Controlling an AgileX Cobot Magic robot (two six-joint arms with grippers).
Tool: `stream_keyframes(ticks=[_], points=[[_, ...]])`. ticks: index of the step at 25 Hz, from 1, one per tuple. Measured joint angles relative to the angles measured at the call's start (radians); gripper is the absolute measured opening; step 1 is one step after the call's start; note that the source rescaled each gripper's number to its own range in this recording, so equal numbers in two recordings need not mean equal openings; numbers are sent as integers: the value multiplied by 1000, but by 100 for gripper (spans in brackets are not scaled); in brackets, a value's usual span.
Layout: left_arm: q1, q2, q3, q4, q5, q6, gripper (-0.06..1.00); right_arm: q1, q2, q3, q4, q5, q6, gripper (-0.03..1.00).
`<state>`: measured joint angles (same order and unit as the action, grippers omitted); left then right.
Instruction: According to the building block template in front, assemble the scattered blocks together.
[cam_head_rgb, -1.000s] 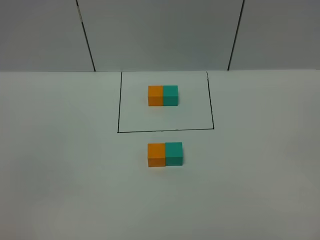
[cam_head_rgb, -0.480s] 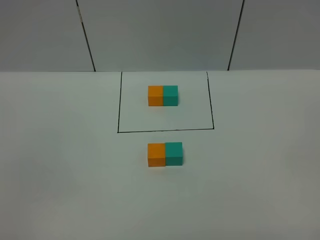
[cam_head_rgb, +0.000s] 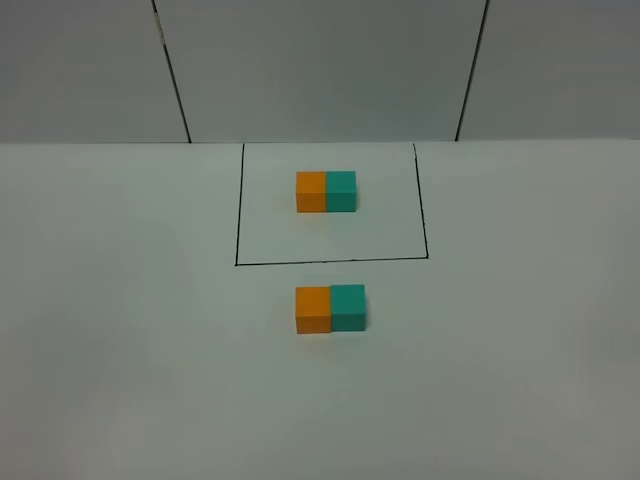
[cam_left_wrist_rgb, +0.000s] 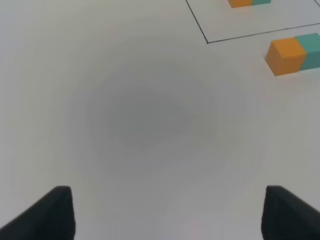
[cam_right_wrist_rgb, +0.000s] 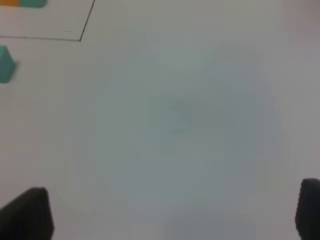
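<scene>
Nothing moved; scattered blocks (cam_head_rgb: 330, 308) joined, clear of both grippers.

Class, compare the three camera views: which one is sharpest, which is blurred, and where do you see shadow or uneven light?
Exterior high view: sharpest, light even, the scattered blocks and the building block template crisp. Left wrist view: a soft grey shadow patch darkens the table; the left hand has dark, soft-edged fingertips. Right wrist view: blurred throughout, the teal block smeared at the frame edge, the right hand fuzzy.

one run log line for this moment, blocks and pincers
orange block touching teal block, orange left, matching template | left pincer open, empty | right pincer open, empty | both clear of blocks
</scene>
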<state>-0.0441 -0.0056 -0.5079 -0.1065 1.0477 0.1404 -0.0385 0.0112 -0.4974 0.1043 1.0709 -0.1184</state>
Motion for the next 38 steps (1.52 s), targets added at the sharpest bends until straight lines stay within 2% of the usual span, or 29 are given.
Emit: stream_keyframes(ticks=[6, 38], points=[[0, 0, 0, 0, 0, 0, 74, 22, 0, 0, -5, 0, 11, 97], [0, 0, 0, 0, 0, -1, 74, 22, 0, 0, -4, 0, 15, 76]])
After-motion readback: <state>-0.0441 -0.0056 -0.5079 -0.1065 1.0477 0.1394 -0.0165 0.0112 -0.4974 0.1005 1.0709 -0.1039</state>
